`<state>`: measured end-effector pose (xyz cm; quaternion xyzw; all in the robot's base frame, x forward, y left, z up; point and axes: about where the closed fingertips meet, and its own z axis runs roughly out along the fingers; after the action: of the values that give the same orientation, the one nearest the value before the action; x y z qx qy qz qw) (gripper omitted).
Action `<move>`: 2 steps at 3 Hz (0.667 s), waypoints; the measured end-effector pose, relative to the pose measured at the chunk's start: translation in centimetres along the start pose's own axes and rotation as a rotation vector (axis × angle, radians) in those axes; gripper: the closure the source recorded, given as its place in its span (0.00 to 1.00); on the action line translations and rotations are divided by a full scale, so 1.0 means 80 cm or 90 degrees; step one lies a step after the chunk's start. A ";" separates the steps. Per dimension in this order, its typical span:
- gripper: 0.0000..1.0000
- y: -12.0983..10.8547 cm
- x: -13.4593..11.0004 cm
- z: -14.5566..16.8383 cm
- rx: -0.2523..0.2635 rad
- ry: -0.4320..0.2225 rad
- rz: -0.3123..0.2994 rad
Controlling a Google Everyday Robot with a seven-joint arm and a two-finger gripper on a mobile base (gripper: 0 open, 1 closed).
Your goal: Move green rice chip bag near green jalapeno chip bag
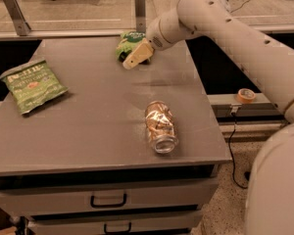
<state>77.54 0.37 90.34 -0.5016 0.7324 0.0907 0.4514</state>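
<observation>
The green rice chip bag [128, 42], puffy and lime green, lies at the far edge of the grey table [88, 126], right of centre. The green jalapeno chip bag [33, 84], flat and darker green with white lettering, lies at the table's left side. My gripper [134, 58] hangs from the white arm [225, 28] coming in from the right. It is just in front of the rice chip bag and partly covers its near side.
A crushed copper-coloured can [160, 126] lies on its side near the table's right front. A roll of tape [245, 95] sits on a ledge to the right. Drawers [108, 199] are below the table front. A glass partition runs behind the table.
</observation>
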 end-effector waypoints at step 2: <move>0.00 -0.040 0.016 0.067 0.046 -0.055 0.141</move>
<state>83.09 1.15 87.28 -0.3970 0.7659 0.1352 0.4873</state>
